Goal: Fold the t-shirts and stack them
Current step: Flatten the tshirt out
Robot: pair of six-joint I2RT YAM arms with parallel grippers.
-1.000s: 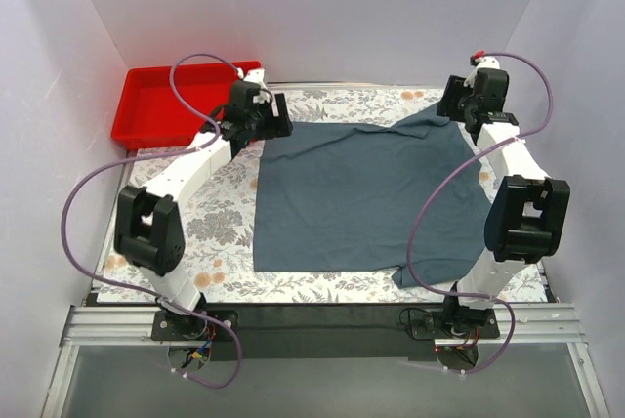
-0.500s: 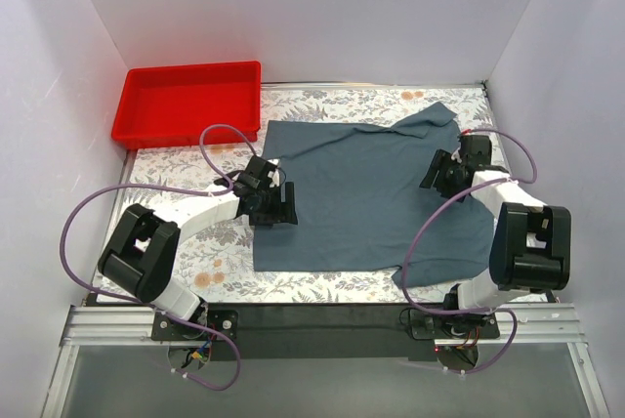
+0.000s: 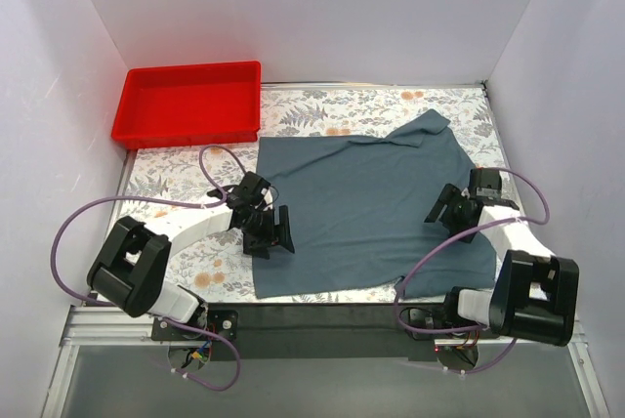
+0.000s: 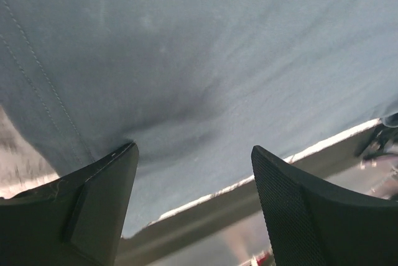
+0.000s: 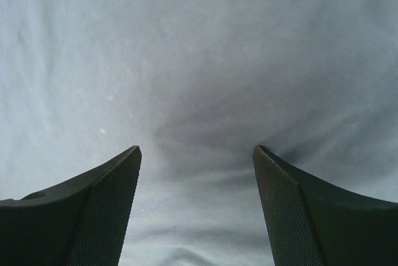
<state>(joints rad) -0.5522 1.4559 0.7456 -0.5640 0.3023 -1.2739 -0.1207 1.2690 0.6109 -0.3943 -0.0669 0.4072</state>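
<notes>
My jaws stand spread wide on both sides, with nothing caught between them. The left gripper is low over the left edge of the t-shirt, and the right gripper is low over its right part. I cannot tell whether my fingertips press on the cloth or sit just above it.

Both wrist views are filled with blue-grey fabric. The left one also shows a stitched hem and a blurred strip of the table's near edge. From above, my right arm covers part of the shirt's near right corner, and the far right sleeve lies rumpled.

I count one shirt, spread flat on the flowered table. One red tray sits at the far left corner.
</notes>
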